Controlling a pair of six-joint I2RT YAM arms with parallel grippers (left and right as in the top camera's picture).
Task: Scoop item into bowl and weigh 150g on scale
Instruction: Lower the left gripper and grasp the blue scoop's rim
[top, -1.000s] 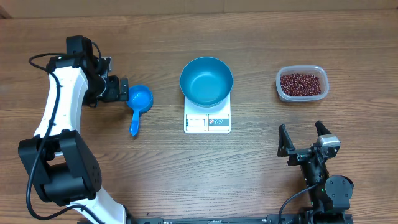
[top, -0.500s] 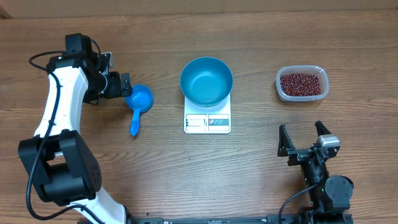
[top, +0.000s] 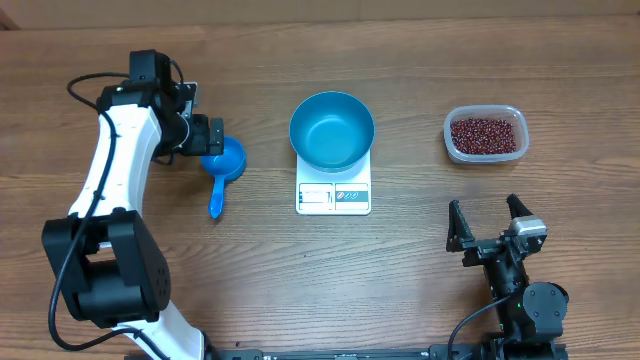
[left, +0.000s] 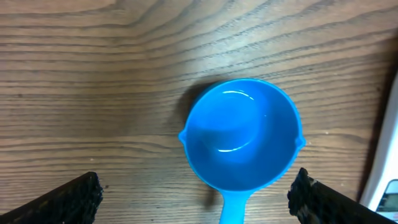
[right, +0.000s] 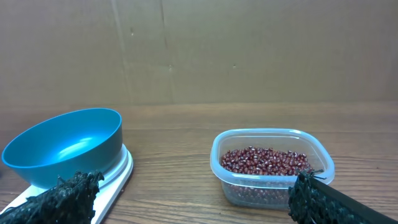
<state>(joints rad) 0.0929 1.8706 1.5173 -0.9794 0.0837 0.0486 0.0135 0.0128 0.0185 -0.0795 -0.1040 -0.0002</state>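
Note:
The blue bowl (top: 332, 130) stands empty on the white scale (top: 333, 196) at mid-table; both also show at the left of the right wrist view, bowl (right: 65, 146) and scale (right: 118, 177). The dark red beans (top: 486, 134) fill a clear tub (top: 450, 140) at the right. My left gripper (top: 213, 138) hangs open over the cup of a small blue scoop (top: 226, 158), touching nothing. From the left wrist, the scoop (left: 241, 134) lies between the wide-apart fingers of my left gripper (left: 196, 186). My right gripper (top: 484, 210) is open near the front edge, pointing at the beans (right: 264, 160).
The scoop's handle (top: 215, 203) points toward the front edge. The scale's white corner (left: 388, 186) shows at the right edge of the left wrist view. A cardboard wall (right: 199, 50) stands behind the table.
My left arm has swung to the right, bringing its open gripper over the scoop's cup. The right arm, bowl, scale and tub have not moved.

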